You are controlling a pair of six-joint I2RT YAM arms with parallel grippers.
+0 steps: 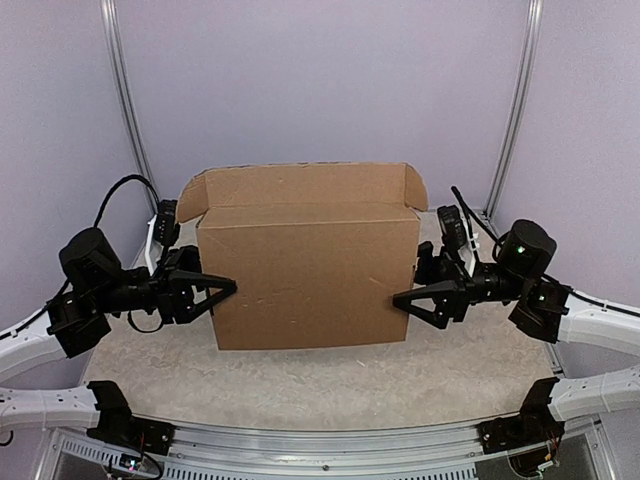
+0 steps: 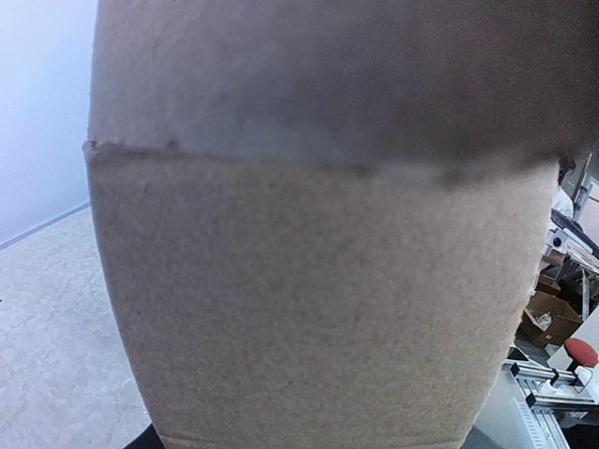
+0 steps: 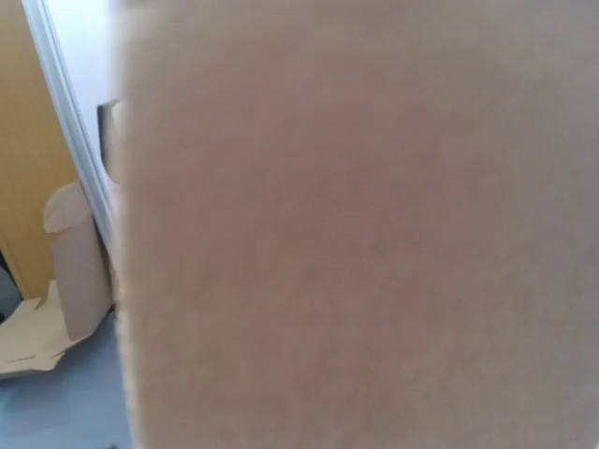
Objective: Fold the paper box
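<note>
The paper box point(image 1: 310, 280) is plain brown cardboard and is held up in the air above the middle of the table, its lid flap point(image 1: 300, 185) raised behind with small side tabs. My left gripper point(image 1: 225, 288) straddles the box's left side, one finger in front of the front panel, shut on it. On the box's right side, my right gripper point(image 1: 403, 299) also straddles the edge, with its jaws wide apart. In the left wrist view the paper box point(image 2: 318, 309) fills the frame and hides the fingers. Blurred cardboard of the paper box point(image 3: 356, 234) fills the right wrist view.
The beige tabletop point(image 1: 300, 385) shows in front of the box. A metal rail point(image 1: 320, 440) runs along the near edge by the arm bases. Frame posts point(image 1: 125, 90) stand at the back corners. Flat cardboard blanks point(image 3: 56, 299) lie off the table.
</note>
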